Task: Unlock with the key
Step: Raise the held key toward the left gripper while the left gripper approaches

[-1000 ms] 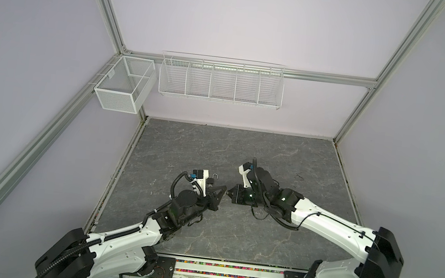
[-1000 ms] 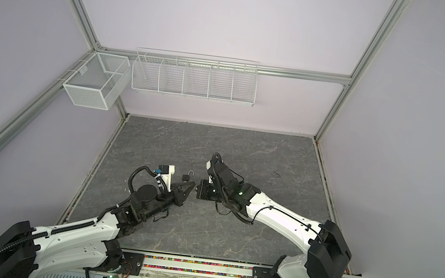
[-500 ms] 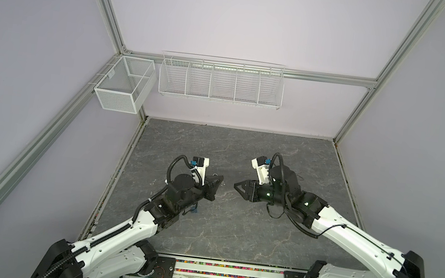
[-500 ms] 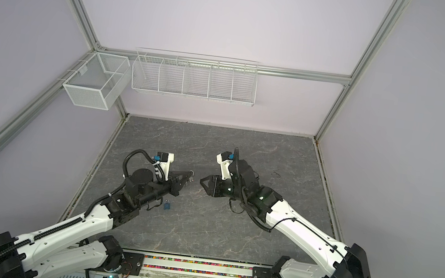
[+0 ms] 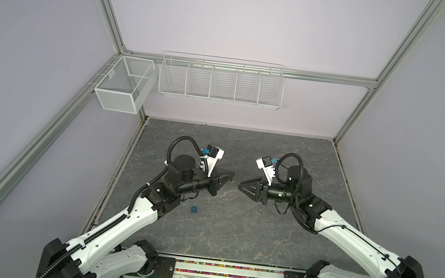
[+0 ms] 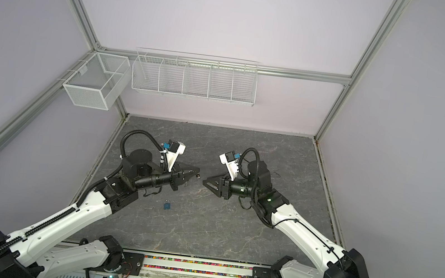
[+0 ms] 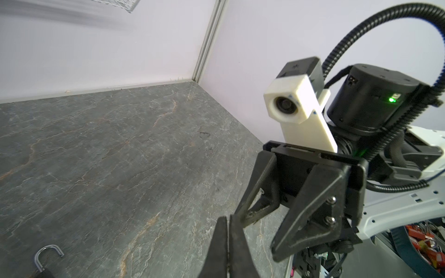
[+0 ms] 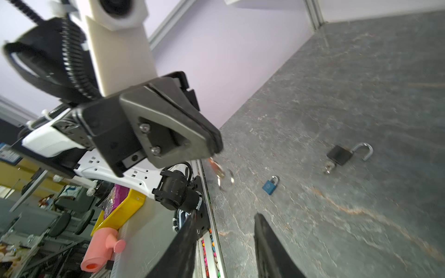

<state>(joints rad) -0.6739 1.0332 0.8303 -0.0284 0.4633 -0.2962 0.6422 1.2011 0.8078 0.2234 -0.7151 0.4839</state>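
Note:
My left gripper (image 5: 229, 174) is shut on a key (image 8: 216, 167); its ring hangs below the tips (image 6: 197, 176). In the left wrist view the jaws (image 7: 228, 231) are pressed together. My right gripper (image 5: 239, 187) faces it across a small gap, open and empty (image 8: 225, 216). A black padlock (image 8: 339, 155) lies on the table with its shackle swung open (image 7: 47, 257) and a small metal piece at its base. In both top views this padlock is hidden. A small blue padlock (image 5: 193, 208) lies shut on the table by the left arm (image 8: 269, 185).
The grey stone-pattern table (image 5: 232, 234) is bounded by lilac walls. A wire rack (image 5: 221, 79) hangs on the back wall and a mesh basket (image 5: 124, 87) on the left wall. A rail with coloured beads (image 5: 227, 272) runs along the front edge.
The two grippers were tip to tip at the middle; they have drawn apart, left arm back, right arm back right. The right gripper has opened. The blue padlock now shows on the table.

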